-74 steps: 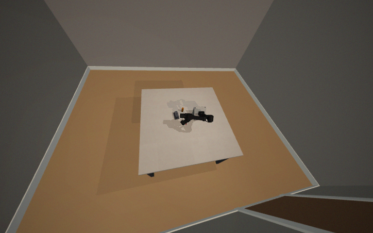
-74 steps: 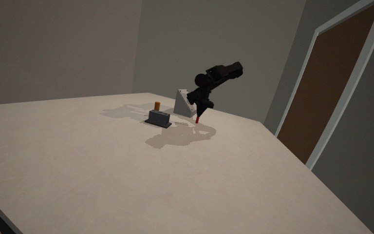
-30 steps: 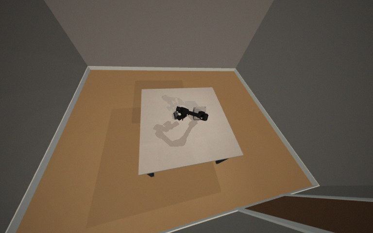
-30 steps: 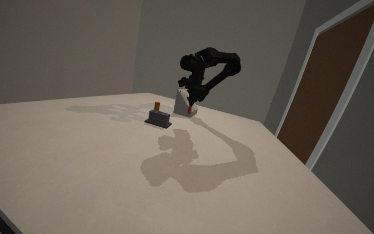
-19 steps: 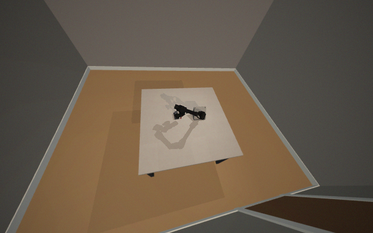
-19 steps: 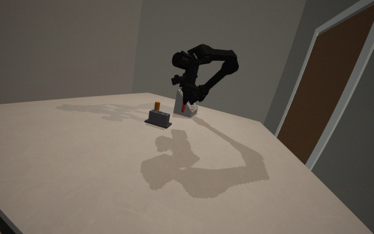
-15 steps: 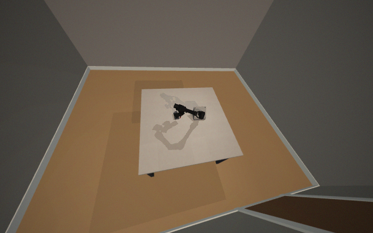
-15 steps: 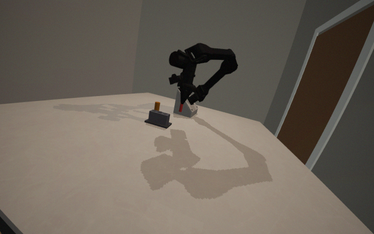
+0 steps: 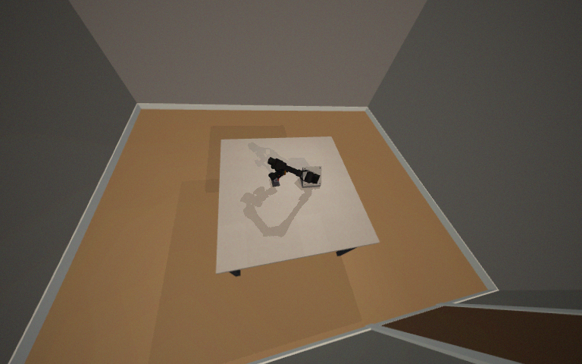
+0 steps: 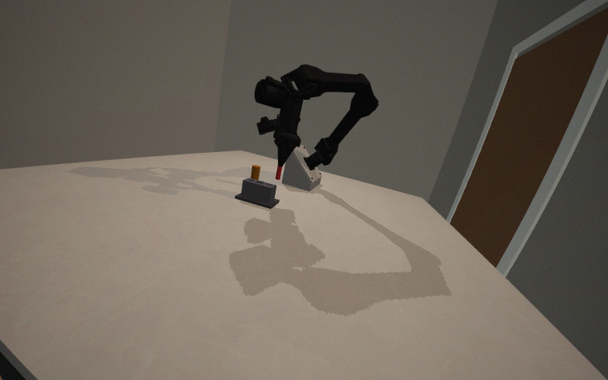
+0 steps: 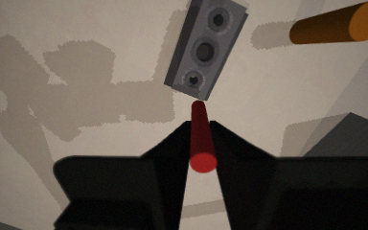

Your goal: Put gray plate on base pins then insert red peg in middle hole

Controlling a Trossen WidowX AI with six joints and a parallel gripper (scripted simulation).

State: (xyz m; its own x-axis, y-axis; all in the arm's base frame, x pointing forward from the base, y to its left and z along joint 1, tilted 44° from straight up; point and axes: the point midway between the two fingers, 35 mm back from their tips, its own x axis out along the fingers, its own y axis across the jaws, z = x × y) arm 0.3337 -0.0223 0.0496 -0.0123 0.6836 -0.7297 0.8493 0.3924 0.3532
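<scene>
Here, nearly closed, the jaws (image 10: 279,165) pinch the red peg (image 10: 278,173) (image 11: 202,144), leaving only a narrow gap about its width. In the exterior view the peg's lower part projects beneath the fingertips, above the surface (image 9: 257,249) (image 10: 179,268) (image 11: 129,57), near the gray plate (image 10: 258,191) (image 11: 191,67), whose block-like body sits on a dark base (image 10: 271,205). In the wrist view the peg runs up the centre of the frame, its far end close to the plate's lower edge in the picture; whether the two touch cannot be told. The plate's upper end is cut off by the frame, and the orange cylinder (image 10: 255,172) (image 11: 326,30) is cropped at upper right. From the top, the arm (image 9: 293,169) (image 10: 333,82) obscures much of the work, and the peg is too small to make out reliably. Only the wrist view shows the plate's three round openings clearly, the middle one largest; the exterior view alone shows the cylinder standing upright behind the plate.
</scene>
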